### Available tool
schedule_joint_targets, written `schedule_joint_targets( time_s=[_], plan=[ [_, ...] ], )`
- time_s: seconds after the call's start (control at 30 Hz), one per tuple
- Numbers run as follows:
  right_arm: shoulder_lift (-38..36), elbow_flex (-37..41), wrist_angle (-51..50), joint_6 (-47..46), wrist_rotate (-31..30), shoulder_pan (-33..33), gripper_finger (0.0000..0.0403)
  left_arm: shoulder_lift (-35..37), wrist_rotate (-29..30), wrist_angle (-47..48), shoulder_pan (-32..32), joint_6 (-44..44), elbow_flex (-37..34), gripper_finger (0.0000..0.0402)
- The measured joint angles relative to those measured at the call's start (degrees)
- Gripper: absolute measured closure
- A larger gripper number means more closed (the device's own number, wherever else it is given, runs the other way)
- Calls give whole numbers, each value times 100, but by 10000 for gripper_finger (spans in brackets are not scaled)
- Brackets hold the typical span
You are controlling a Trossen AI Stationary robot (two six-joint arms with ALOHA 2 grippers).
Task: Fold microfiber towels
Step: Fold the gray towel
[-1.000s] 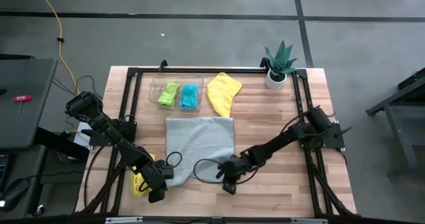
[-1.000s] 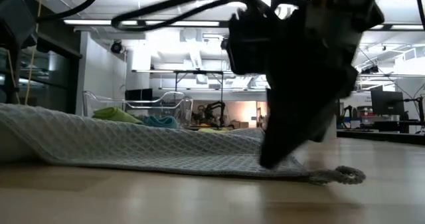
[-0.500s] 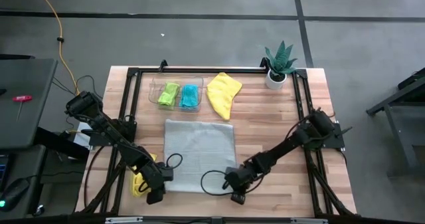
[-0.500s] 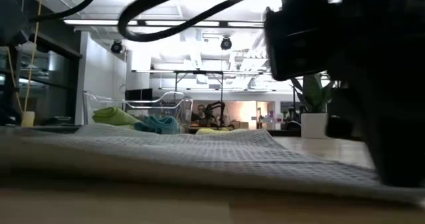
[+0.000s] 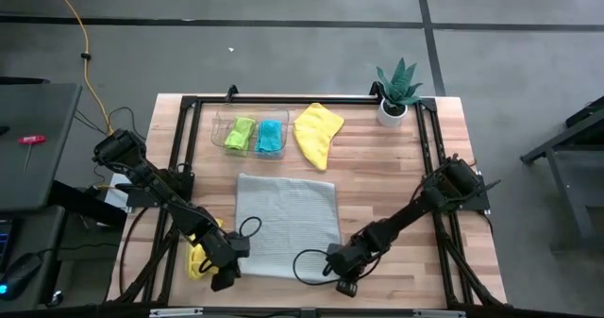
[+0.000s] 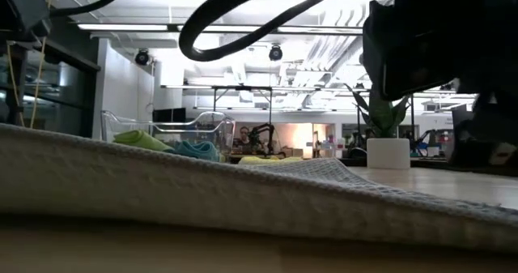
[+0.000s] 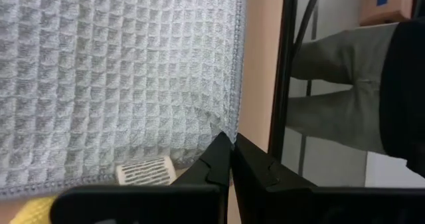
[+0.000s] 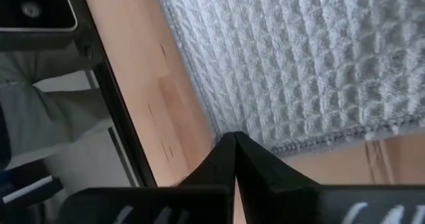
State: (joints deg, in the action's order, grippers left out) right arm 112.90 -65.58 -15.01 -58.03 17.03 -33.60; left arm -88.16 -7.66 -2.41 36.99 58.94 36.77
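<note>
The light grey towel (image 5: 286, 225) is a waffle-weave cloth, its surface a grid of small raised squares with a stitched hem, and it lies spread nearly square and flat on the pale wooden table (image 5: 387, 181). The left gripper (image 5: 223, 271) sits at the towel's near left corner; in the left wrist view its dark fingers (image 7: 219, 163) are pressed together, pinching the corner of the hem, a white label just beside them. The right gripper (image 5: 345, 278) is at the near right corner, its fingers (image 8: 229, 159) likewise closed tight on the hem's edge. A crumpled yellow towel (image 5: 197, 259) lies right beside the left gripper. Well beyond both grippers, a clear plastic tray (image 5: 223, 124) holds a lime green towel (image 5: 241, 133) and a teal-blue towel (image 5: 270, 137), with another yellow towel (image 5: 316, 133) loosely folded next to it.
</note>
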Motion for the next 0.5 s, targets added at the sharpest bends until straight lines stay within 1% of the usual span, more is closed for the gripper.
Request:
schedule_joint_targets(
  time_s=[0.13, 0.23, 0.33, 0.5],
  plan=[
    [-7, 0, -49, 25, 98, -21, 403, 0, -2, -116, 0, -11, -2, 400],
    [-13, 2, -97, 47, 161, -18, 403, 0, -65, -107, 6, -98, -4, 388],
    [-20, 7, -106, 51, 205, -24, 403, 0, -186, -107, 15, -117, -9, 359],
    [-20, 8, -103, 154, 303, -21, 403, 0, -529, -110, -34, -155, -9, 292]
  ],
)
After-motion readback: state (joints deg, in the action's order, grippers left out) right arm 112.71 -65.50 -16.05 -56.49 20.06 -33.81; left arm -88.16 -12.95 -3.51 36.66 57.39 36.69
